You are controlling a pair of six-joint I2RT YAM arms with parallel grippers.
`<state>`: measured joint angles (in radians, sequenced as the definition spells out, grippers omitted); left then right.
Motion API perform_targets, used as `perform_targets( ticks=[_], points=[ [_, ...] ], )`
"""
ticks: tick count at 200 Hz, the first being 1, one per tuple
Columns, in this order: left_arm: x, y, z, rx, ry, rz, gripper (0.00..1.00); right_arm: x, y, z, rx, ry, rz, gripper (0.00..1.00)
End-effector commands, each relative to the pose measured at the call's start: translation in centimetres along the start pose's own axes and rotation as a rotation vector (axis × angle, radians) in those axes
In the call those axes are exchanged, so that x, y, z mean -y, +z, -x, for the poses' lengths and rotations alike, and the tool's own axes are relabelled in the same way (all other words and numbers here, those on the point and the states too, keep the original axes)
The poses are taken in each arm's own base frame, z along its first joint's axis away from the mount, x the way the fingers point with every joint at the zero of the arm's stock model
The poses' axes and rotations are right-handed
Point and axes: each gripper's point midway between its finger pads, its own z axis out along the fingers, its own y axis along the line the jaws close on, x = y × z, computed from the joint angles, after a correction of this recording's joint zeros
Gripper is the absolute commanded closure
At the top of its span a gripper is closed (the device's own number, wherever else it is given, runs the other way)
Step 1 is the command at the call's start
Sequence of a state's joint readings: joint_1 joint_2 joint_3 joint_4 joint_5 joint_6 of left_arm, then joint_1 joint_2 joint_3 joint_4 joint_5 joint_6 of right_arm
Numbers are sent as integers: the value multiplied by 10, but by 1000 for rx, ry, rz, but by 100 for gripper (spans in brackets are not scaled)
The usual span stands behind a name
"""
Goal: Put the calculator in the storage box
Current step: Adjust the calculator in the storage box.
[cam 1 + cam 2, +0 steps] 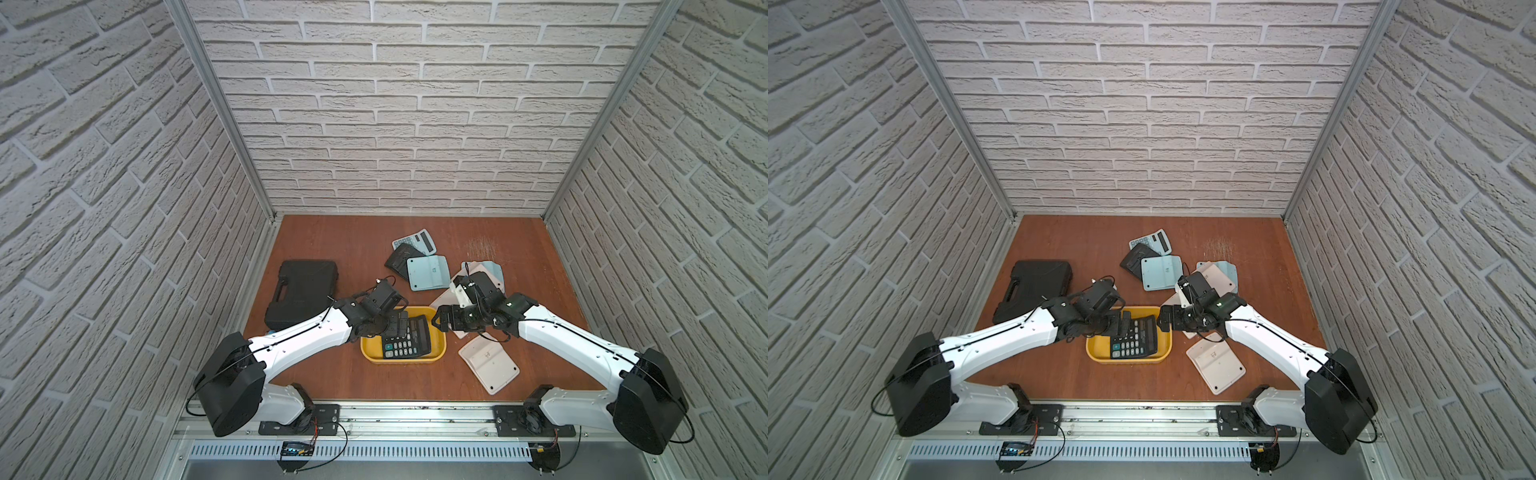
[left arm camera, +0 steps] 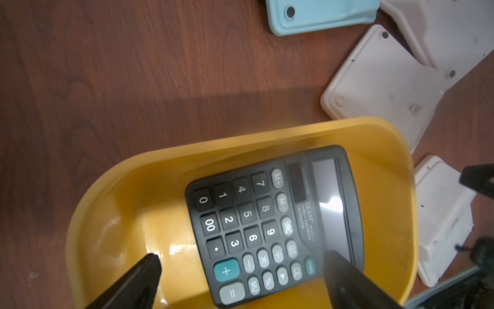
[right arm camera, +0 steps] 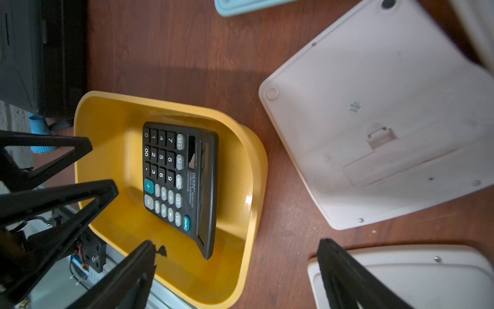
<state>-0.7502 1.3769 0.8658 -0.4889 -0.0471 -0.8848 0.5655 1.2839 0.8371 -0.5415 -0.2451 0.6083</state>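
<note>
Calculator (image 2: 267,222) keys-up inside storage box (image 2: 107,214); left tool (image 2: 242,256) spread above.

Storage box (image 2: 112,203): glossy yellow plastic, smooth. Calculator (image 2: 267,219) under left gripper (image 2: 243,255): matt black plastic, shiny display. Table (image 2: 133,67): reddish wood grain, smooth, low sheen. White calculator back (image 3: 374,120) beside right gripper (image 3: 238,244): matt plastic, scuffed. Gripper fingers (image 3: 344,278): matt black.
</note>
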Motion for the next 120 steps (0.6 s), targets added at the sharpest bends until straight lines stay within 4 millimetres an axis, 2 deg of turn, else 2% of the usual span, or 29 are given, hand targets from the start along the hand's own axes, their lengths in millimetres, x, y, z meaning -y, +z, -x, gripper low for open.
perform_targets(
  ticks=[1, 25, 40, 67, 120],
  points=[
    [5, 13, 3, 22, -34, -21, 2, -24, 9, 5, -4, -28, 147, 3],
    [-5, 26, -5, -2, -46, 21, 2, -29, 21, 0, -31, -6, 200, 5],
    [-14, 31, -10, -12, -52, 62, 2, -31, 25, 0, -37, 3, 219, 5],
    [-19, 37, -16, -29, -57, 73, 2, -34, 28, 0, -35, 14, 246, 6],
    [0, 58, -23, -59, -94, -39, 2, -42, 37, -1, -50, 62, 315, 9]
  ],
)
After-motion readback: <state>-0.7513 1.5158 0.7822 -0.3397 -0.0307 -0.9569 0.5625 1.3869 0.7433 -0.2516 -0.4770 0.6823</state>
